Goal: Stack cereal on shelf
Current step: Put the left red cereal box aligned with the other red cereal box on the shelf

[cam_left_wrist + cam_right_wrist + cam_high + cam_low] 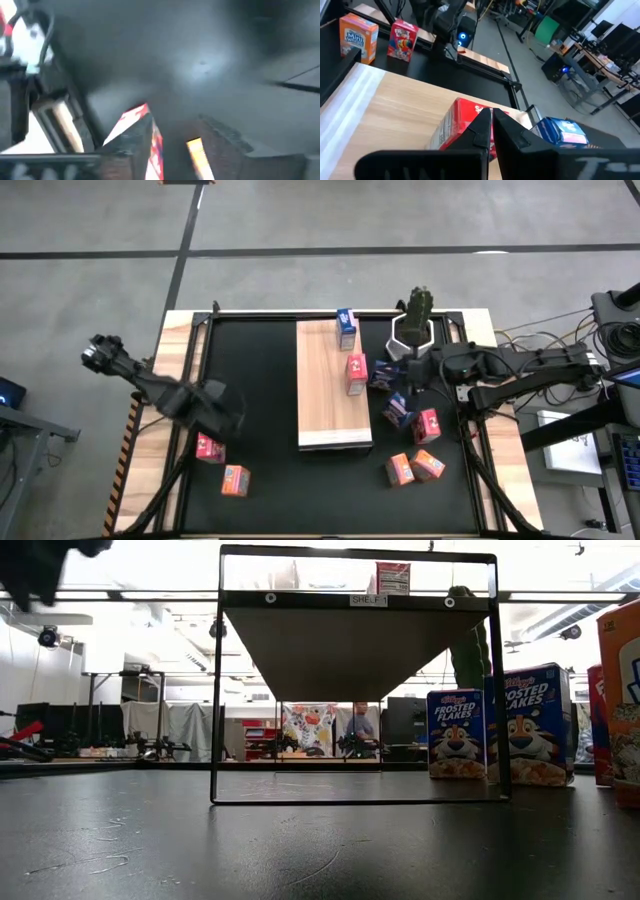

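Note:
The light wood shelf (325,395) lies raised over the black mat. On it stand a blue cereal box (346,328) at the far end and a red one (356,373) at the middle right edge. My right gripper (398,376) is shut, just right of the red box (462,120). Two blue boxes (398,412) (455,733) stand on the mat beside it. My left gripper (215,412) is open and empty above the mat at the left, over a pink-red box (209,447) and an orange box (235,479). My right gripper points level from the table's right toward the red box's side (451,131) with its shut fingers (481,131). The fingers hide the spot, so I cannot tell whether their tips touch the box.
A white-potted cactus (415,320) stands at the far right of the mat. A red box (428,425) and two orange boxes (400,470) (430,465) lie on the mat at the near right. A black frame (215,690) holds the shelf up.

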You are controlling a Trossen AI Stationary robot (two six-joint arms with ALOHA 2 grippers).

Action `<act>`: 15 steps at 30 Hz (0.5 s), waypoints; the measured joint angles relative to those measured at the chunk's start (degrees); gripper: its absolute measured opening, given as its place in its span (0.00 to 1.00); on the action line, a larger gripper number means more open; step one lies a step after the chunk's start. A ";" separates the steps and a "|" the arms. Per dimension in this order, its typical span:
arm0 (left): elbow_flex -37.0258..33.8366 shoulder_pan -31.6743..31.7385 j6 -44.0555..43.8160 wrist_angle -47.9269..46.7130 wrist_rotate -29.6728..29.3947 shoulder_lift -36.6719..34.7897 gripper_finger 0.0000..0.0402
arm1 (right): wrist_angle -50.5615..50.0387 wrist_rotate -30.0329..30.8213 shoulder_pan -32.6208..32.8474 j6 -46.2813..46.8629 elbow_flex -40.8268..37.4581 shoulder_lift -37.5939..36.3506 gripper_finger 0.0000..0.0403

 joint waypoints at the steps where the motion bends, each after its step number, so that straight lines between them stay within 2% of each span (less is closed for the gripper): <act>1: -0.75 -1.71 -3.23 0.06 0.03 -0.04 0.44 | 0.01 -0.39 0.00 -0.02 -0.21 -0.31 0.02; 5: -2.66 -8.26 -12.33 -0.03 4.05 0.00 0.58 | 0.00 -1.43 0.00 -0.02 -0.61 -0.81 0.02; 8: -3.23 -13.33 -18.39 -0.29 5.90 0.59 0.65 | 0.00 -1.47 0.00 -0.02 -0.61 -0.66 0.02; 15: -4.40 -21.14 -28.68 -0.17 5.92 2.74 0.69 | -0.01 -1.45 0.00 0.48 -0.61 -0.31 0.02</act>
